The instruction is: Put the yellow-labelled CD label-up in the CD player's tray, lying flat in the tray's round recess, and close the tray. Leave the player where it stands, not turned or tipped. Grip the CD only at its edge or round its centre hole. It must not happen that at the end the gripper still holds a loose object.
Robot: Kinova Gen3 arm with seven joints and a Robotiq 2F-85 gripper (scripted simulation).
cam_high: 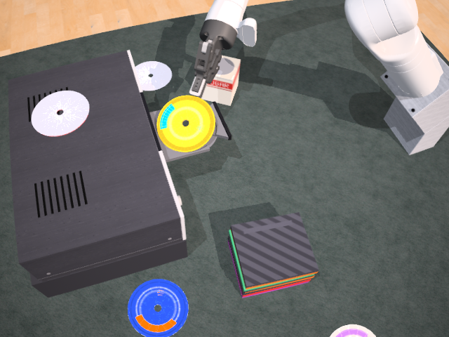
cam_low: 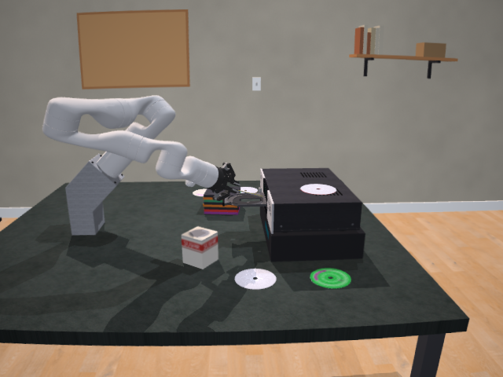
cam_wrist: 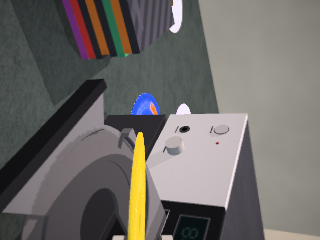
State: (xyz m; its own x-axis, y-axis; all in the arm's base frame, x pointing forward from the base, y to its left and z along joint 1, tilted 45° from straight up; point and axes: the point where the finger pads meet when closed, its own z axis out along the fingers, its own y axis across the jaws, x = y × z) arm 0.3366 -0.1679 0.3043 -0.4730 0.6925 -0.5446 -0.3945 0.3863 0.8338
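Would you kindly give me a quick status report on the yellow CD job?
Gripper open, fingers at yellow CD's rim, holding nothing. CD label-up over the open tray; tray not closed. Sugar box close beside gripper.

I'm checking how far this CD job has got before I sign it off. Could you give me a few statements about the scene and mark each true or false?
1. The yellow CD lies over the player's open tray, label up. True.
2. The tray is shut. False: it sticks out from the player, with the CD on it.
3. The gripper is at the yellow CD's edge, on the side toward the white sugar box. True.
4. A blue CD lies on top of the player. False: the disc on top is white; the blue CD lies on the table.
5. The stack of cases stands on the player. False: it rests on the table beside it.
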